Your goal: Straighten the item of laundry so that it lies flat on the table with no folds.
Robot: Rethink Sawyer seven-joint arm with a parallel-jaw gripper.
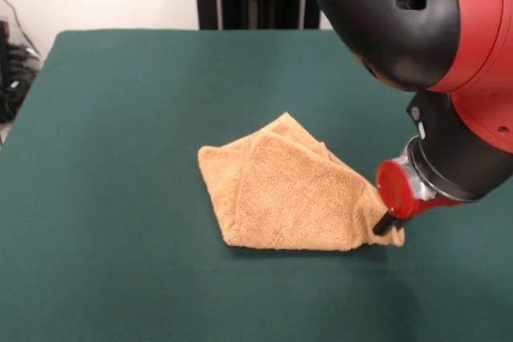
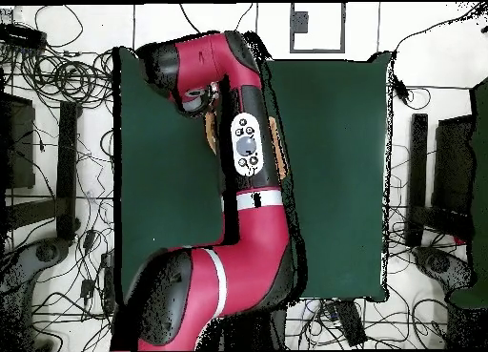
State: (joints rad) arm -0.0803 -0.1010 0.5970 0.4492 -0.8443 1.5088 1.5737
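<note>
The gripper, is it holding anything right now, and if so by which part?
Cannot be told for sure. The gripper is down at the right corner of the folded towel in the front view, but its tips are barely visible, so a grasp is not confirmed.

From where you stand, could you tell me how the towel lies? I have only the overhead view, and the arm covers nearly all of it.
Observer: In the front view the towel is not flat. It is folded over itself into a rough wedge, with layered edges at its far corner.
Operator: Thank you. Where is the pincer relative to it?
Observer: The pincer is down at the towel's corner on the picture's right, at the cloth's edge. I cannot tell whether it is open or shut.
Operator: Is the towel close to a table edge?
Observer: No, the green table shows all round it.
</note>
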